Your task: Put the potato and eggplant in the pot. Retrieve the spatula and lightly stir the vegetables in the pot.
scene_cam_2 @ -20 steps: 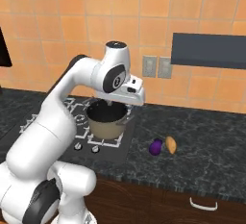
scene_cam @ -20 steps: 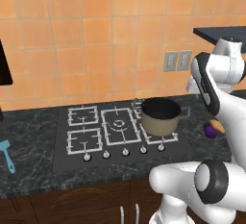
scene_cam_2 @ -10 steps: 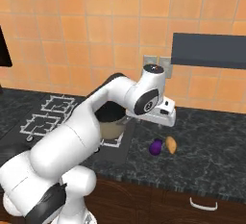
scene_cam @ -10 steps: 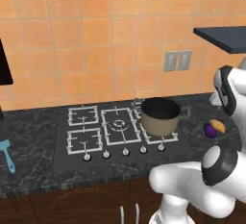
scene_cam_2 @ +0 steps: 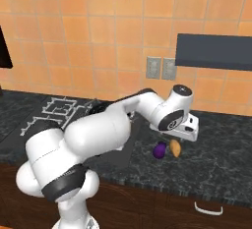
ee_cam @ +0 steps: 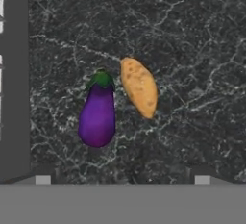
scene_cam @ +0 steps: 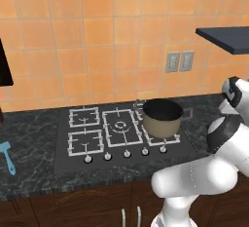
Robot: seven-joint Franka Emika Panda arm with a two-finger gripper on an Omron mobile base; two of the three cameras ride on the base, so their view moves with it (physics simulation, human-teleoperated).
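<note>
A purple eggplant [ee_cam: 97,117] with a green cap and an orange-tan potato [ee_cam: 139,87] lie side by side on the dark marble counter, almost touching. My gripper [ee_cam: 122,179] hangs open straight above them, its tips wide apart and nothing between them. From the right base view the hand hovers just over the eggplant [scene_cam_2: 159,150] and potato [scene_cam_2: 174,147]. The tan-olive pot [scene_cam: 162,118] stands upright on the right front burner. Far off at the left counter edge lies the light-blue spatula [scene_cam: 6,155].
The black stove [scene_cam: 107,133] with its white grates and front knobs fills the middle of the counter. A dark shelf [scene_cam_2: 214,51] juts out from the tiled wall above the vegetables. My own arm [scene_cam_2: 108,129] stretches across between stove and vegetables.
The arm has swung from above the pot rightward and down, ending over the eggplant and potato. The gripper stayed open and nothing on the counter moved.
</note>
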